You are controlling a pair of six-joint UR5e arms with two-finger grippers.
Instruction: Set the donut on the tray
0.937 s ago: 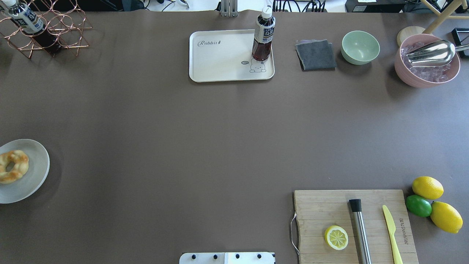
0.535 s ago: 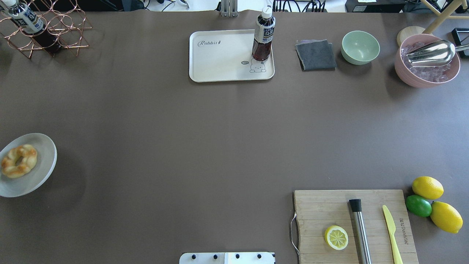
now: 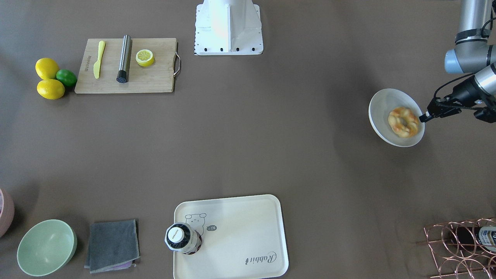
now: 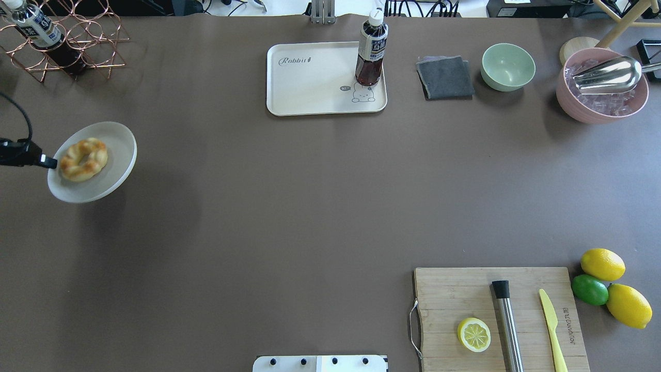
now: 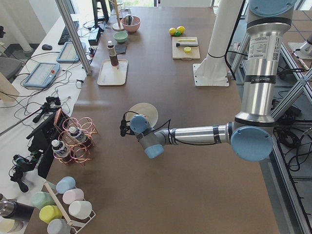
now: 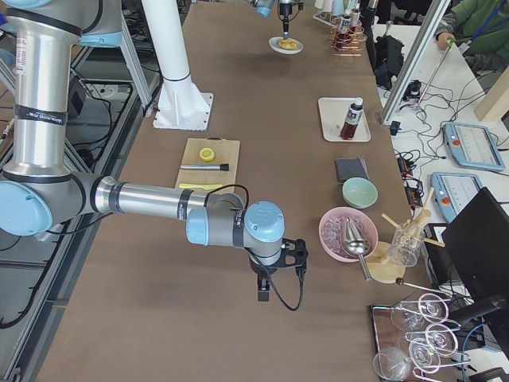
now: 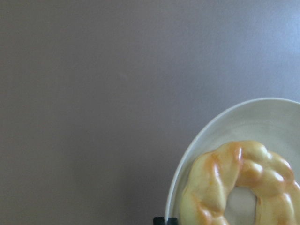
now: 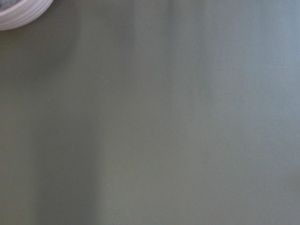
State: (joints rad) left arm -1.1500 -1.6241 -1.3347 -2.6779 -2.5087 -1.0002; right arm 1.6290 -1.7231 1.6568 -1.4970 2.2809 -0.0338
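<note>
The donut (image 4: 83,158) lies on a plate (image 4: 116,173). The left pincer (image 4: 50,163) is closed on the plate's rim and holds it above the counter (image 4: 310,206), well apart from the tray (image 4: 310,88). The right pincer (image 6: 263,293) is fully open.

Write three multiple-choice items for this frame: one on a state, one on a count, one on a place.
1. The bottle on the tray is:
A upright
B on its side
C upside down

2. Whole lemons beside the cutting board:
A one
B two
C three

3. The donut lies on the:
A tray
B round plate
C cutting board

Answers:
1 A: it stands on its base, neck up.
2 B: two yellow lemons lie against one lime.
3 B: the ring sits in the round plate, well away from the tray.
</note>
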